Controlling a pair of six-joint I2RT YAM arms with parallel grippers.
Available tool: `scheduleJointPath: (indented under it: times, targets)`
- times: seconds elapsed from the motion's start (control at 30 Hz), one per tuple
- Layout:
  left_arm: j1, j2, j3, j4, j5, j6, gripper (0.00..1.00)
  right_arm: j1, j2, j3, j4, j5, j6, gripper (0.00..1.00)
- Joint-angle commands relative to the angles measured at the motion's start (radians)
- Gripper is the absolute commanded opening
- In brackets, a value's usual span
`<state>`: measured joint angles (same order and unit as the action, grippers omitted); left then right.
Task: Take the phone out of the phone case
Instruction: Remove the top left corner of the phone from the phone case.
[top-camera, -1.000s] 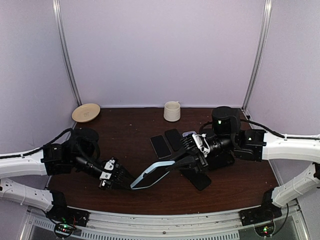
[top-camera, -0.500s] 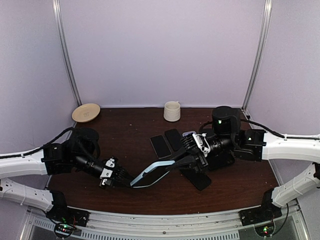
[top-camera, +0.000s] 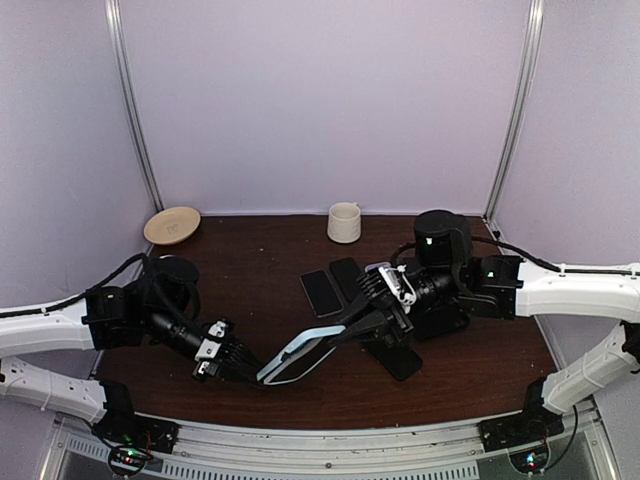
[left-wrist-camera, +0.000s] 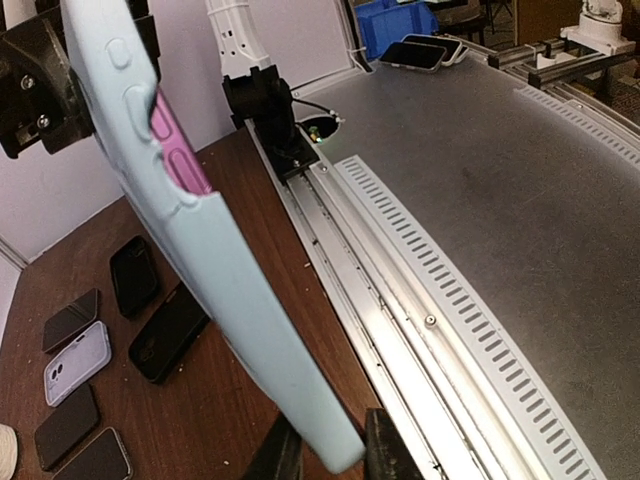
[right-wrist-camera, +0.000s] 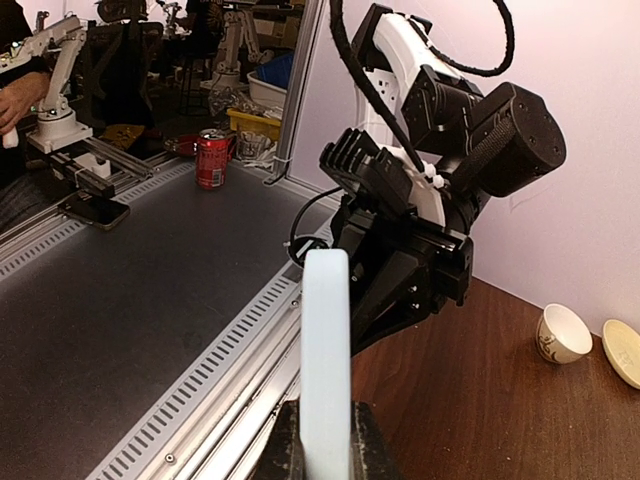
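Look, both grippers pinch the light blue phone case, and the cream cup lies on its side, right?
No: the top view shows the cream cup standing upright. The left gripper and right gripper do pinch the light blue phone case.

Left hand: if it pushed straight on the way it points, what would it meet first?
The phone case pinched between its fingers. Beyond that, probably the right hand holding the far end.
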<state>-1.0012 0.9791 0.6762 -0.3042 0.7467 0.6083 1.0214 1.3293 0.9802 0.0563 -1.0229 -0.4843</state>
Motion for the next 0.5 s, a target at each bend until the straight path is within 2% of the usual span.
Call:
scheduleJointPath:
  times: [0.0,0.47]
  targets:
    - [-0.010,-0.018,0.007,0.051,0.140,0.051,0.17,0.013,0.016,0.065,0.080,-0.097,0.001,0.00]
    - [-0.010,-0.016,0.007,0.028,0.248,0.062,0.17,0.049,0.079,0.136,0.033,-0.157,0.003,0.00]
